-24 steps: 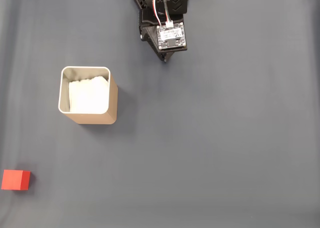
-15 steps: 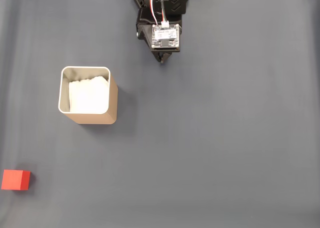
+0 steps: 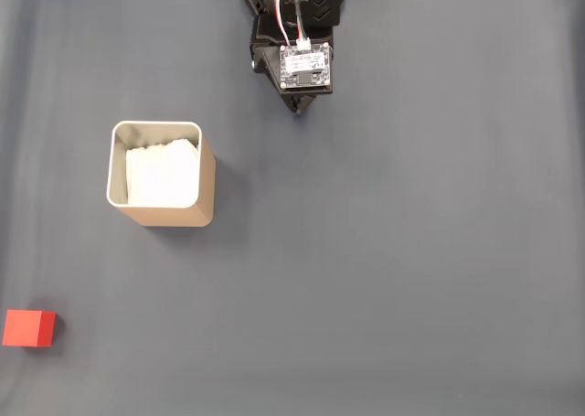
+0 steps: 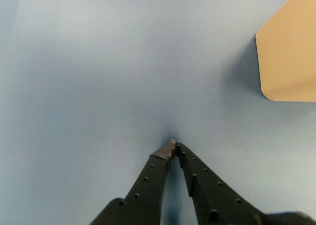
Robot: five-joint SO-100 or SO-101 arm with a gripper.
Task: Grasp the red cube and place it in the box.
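The red cube (image 3: 28, 328) lies at the bottom left of the fixed view, far from the arm. The tan box (image 3: 163, 176) with a pale grey rim and white lining stands upright at centre left; in the wrist view its tan side (image 4: 290, 52) fills the upper right corner. My gripper (image 3: 298, 109) hangs at the top centre of the fixed view, to the right of and above the box. In the wrist view the gripper (image 4: 174, 146) is shut, black fingertips touching, nothing between them, just over the blue-grey mat.
A dark grey mat (image 3: 393, 251) covers the whole table. The arm's base and a white board with wires (image 3: 304, 64) sit at the top edge of the fixed view.
The wrist swung slightly to the left in the fixed view, then settled. The cube and box have not moved.
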